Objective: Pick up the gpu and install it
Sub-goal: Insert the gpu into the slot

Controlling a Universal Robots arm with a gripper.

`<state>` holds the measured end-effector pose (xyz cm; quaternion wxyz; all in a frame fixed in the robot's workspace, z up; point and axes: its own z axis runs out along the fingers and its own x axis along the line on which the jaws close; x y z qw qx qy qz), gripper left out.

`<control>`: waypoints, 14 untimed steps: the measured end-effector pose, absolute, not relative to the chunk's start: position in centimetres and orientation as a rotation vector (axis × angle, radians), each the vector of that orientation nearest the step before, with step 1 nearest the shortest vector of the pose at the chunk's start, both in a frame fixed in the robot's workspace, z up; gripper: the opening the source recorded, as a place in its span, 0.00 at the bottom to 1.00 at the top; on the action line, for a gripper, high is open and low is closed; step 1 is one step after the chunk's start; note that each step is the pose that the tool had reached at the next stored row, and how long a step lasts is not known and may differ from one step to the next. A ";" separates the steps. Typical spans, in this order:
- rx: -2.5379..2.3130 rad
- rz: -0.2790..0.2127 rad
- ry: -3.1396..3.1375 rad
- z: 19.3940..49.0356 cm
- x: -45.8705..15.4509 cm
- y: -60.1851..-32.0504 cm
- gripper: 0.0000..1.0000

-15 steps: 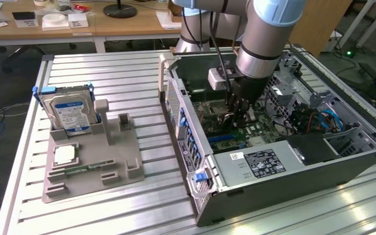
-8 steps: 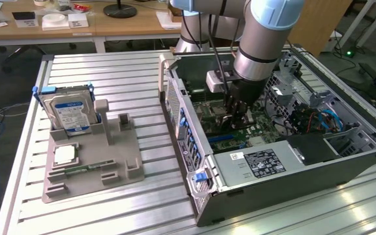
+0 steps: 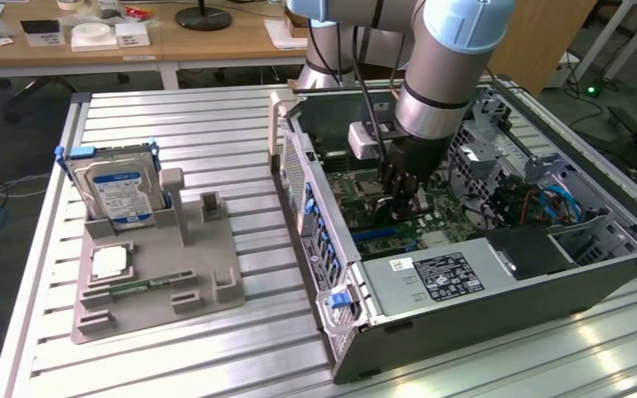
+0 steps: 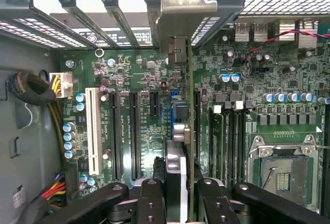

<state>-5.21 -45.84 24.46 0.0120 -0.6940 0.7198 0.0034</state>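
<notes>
One arm, exterior view: gripper [image 3: 398, 199] down inside the open case [image 3: 484, 332], over the motherboard [image 3: 418, 228]. Hard drive [image 3: 119, 192] stands in the tray [image 3: 163, 282], exterior view's left. Wrist view: fingers [image 4: 149, 198] clamped narrow on the gpu [image 4: 179, 115], edge-on above the slots [image 4: 134, 131], bracket [image 4: 178, 7] at the rear wall. Seated or not, I can't tell.

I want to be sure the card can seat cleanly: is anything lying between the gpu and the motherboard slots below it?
Nothing visible. The hand grips the gpu edge-on over the motherboard, and the black slots beside it are bare. The sleeved cable bundle sits off by the case wall, apart from the card.
</notes>
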 end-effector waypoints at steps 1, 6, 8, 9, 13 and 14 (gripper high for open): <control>-2.164 0.011 2.244 24.5 -5.2 -45.9 0.29; -2.164 0.010 2.244 24.4 -5.3 -45.9 0.29; -2.164 0.010 2.245 24.3 -5.4 -45.9 0.29; -2.164 0.010 2.244 24.3 -5.4 -45.9 0.29; -2.164 0.010 2.244 24.2 -5.4 -46.0 0.29; -2.164 0.010 2.244 24.2 -5.4 -46.0 0.29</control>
